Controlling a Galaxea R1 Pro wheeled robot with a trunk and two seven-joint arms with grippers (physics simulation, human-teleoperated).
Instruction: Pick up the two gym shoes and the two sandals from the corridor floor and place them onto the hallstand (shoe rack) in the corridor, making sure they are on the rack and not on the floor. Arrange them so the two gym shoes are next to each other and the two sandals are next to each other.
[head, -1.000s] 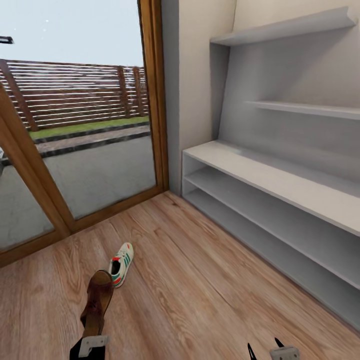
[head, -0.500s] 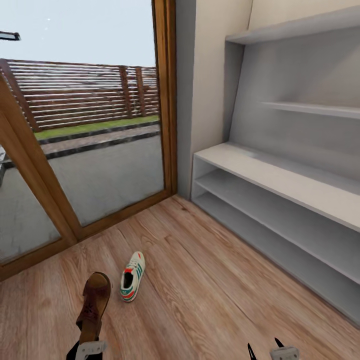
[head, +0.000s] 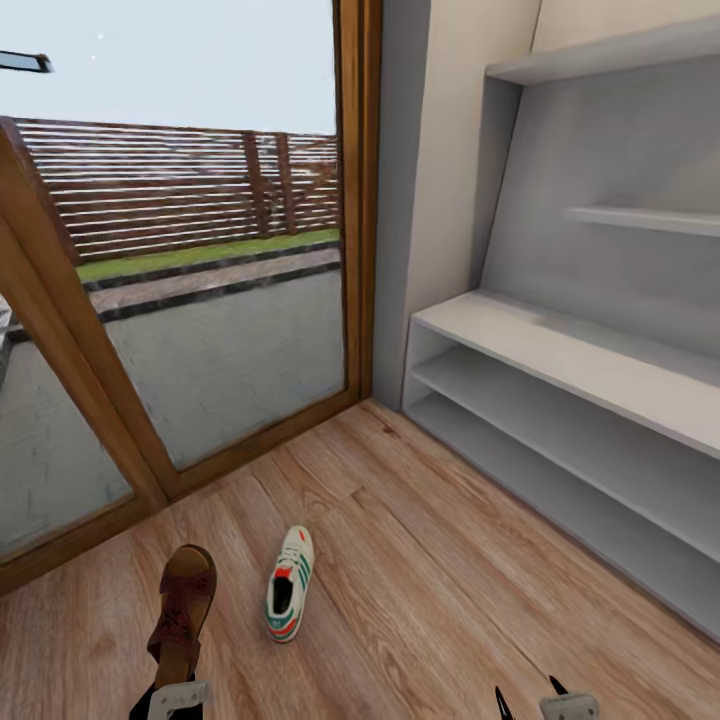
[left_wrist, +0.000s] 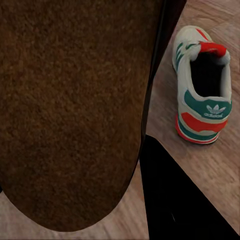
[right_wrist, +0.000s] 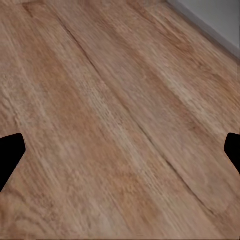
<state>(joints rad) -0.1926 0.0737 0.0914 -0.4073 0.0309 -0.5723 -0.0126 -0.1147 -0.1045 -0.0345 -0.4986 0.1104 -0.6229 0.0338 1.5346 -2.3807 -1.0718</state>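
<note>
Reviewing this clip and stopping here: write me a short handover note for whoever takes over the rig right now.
Left gripper: shut on a sandal, carried above the corridor floor.
Right gripper: open and empty, fingertips wide apart over bare planks.
One gym shoe lies on the floor beside the held sandal.
The hallstand stands at the right; the bench top and shelves in view hold no shoes.
Done: one sandal picked up. Left: place it on the rack, fetch this gym shoe, find the other shoe and sandal, and pair them.
</note>
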